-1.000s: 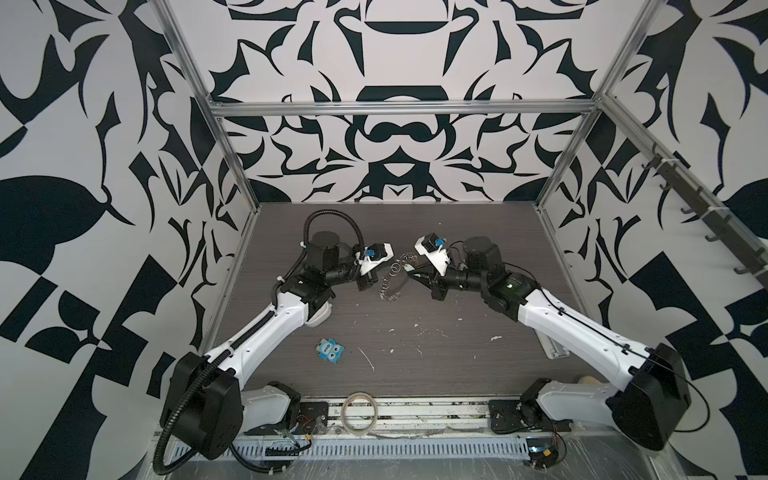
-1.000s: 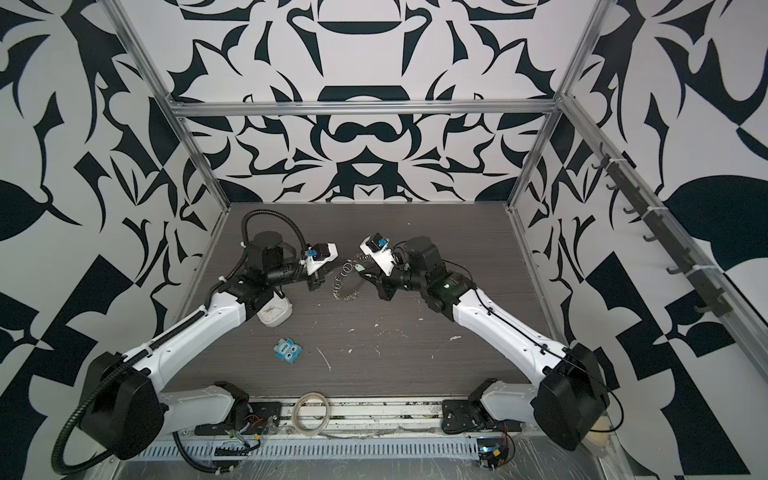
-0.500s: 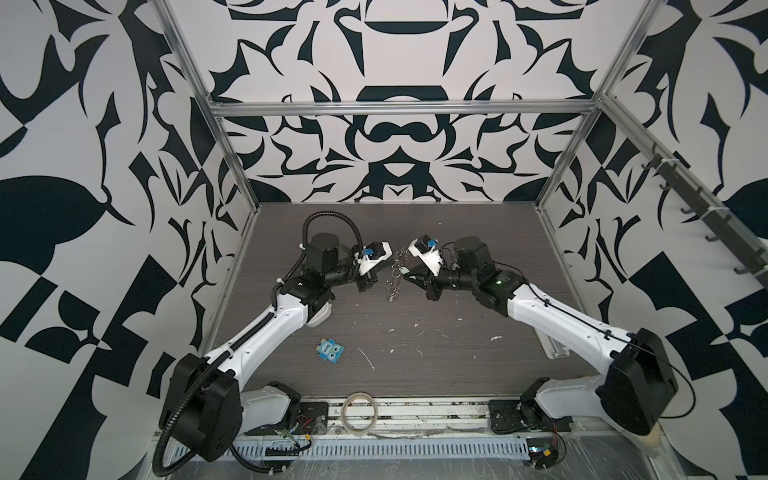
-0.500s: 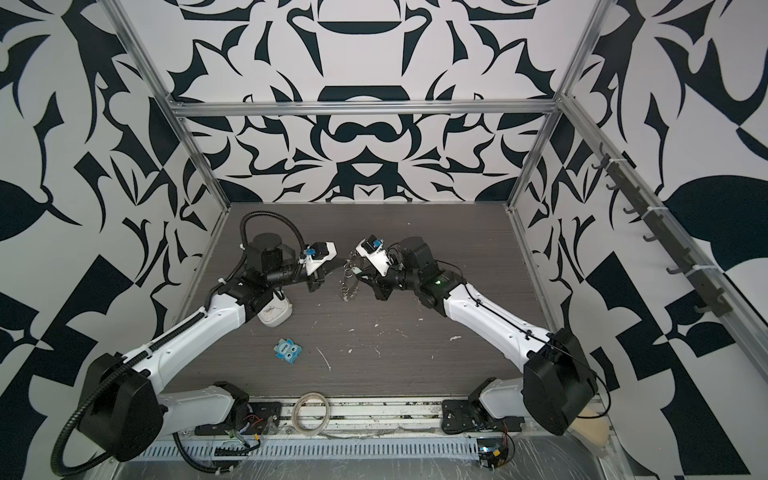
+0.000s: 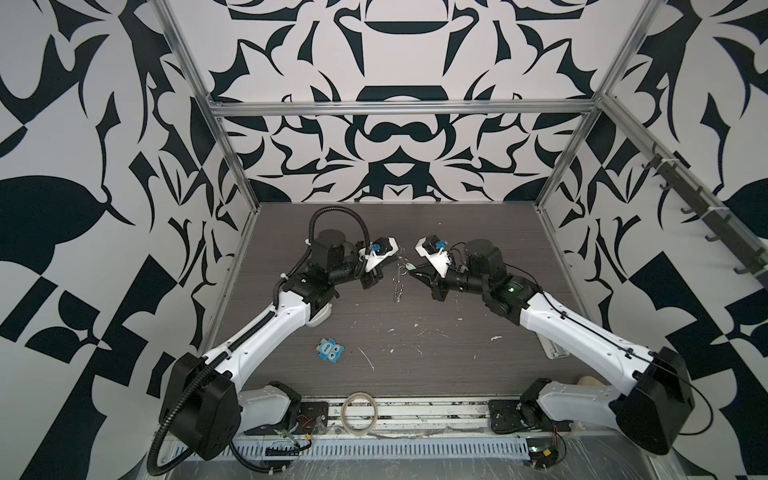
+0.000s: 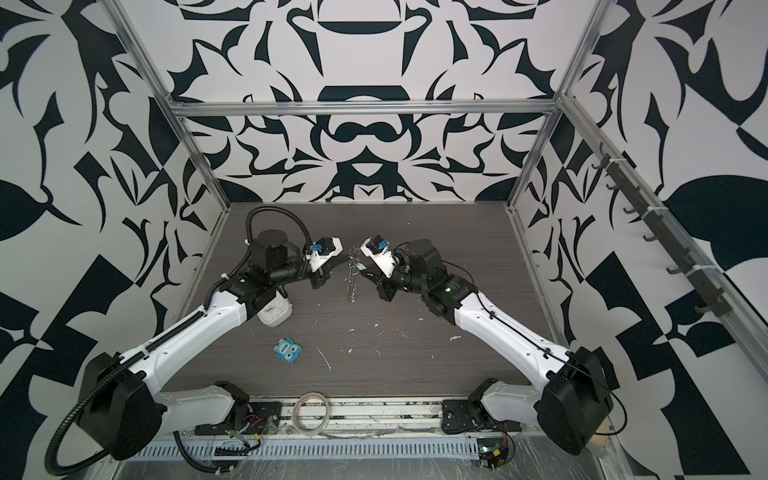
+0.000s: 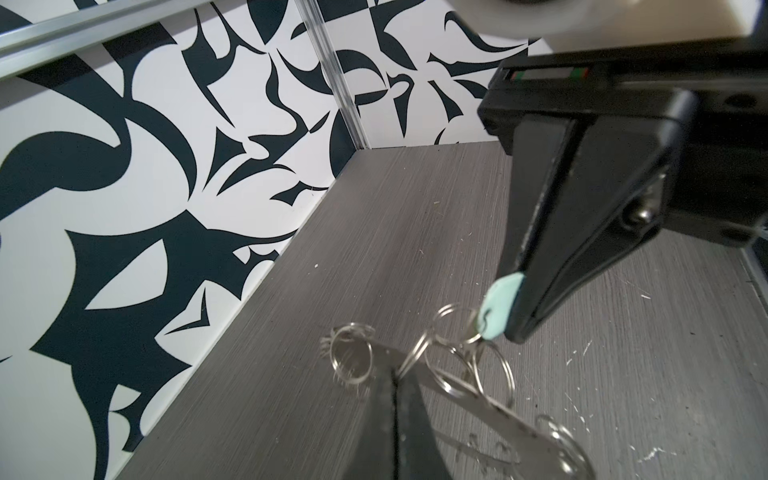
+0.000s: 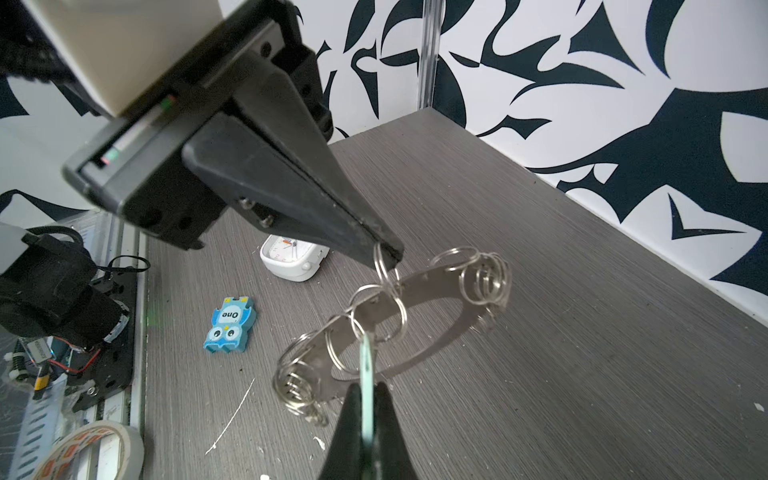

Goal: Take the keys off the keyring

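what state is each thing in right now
left claw, shut on a split ring
right claw, shut on mint key tag
keyring, held off the table
mint key tag, linked to a split ring
white clock, on table
owl eraser, flat on table
tape roll, flat on front rail

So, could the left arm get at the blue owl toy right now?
Probably not yet: the left tool is shut on a split ring of the raised keyring. The blue owl toy lies uncovered on the table near that arm.

"One" on blue owl figure (image 8: 230,328)
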`<state>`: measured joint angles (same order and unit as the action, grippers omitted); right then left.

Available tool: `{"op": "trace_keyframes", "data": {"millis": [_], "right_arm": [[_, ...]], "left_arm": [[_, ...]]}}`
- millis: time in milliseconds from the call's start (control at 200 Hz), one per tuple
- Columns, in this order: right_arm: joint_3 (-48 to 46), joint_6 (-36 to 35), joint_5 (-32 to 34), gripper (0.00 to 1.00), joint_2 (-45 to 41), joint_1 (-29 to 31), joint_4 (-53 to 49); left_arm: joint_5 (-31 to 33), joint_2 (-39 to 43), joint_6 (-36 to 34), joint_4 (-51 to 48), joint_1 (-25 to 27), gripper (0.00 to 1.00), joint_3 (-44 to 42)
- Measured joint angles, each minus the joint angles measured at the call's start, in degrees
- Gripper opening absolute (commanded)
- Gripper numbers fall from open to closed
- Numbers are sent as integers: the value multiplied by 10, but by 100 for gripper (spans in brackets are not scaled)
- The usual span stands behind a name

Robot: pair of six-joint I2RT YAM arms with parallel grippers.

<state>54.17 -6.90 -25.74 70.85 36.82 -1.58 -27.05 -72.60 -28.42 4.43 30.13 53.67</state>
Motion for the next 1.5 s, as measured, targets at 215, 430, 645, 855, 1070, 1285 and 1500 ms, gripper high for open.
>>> {"op": "trace_keyframes", "data": {"millis": [215, 430, 645, 855, 1070, 1285, 1500], "right_arm": [[0, -21, 41, 0, 0, 13, -8], [0, -39, 84, 0, 0, 32, -14], [1, -52, 112, 0, 0, 39, -23], [1, -55, 121, 0, -4, 42, -23], [0, -35, 119, 0, -6, 42, 2], [26, -88, 119, 0, -9, 40, -55], [123, -161, 108, 0, -5, 20, -189]], "left_arm": [[30, -24, 16, -40, 13, 0, 31], [69, -33, 20, -62, 32, 0, 43], [97, -36, 8, -74, 45, 0, 46], [111, -36, -7, -77, 56, 0, 46], [115, -36, 11, -59, 59, 0, 46], [91, -36, 19, -69, 59, 0, 47], [65, -37, 11, -87, 61, 0, 80]]}}
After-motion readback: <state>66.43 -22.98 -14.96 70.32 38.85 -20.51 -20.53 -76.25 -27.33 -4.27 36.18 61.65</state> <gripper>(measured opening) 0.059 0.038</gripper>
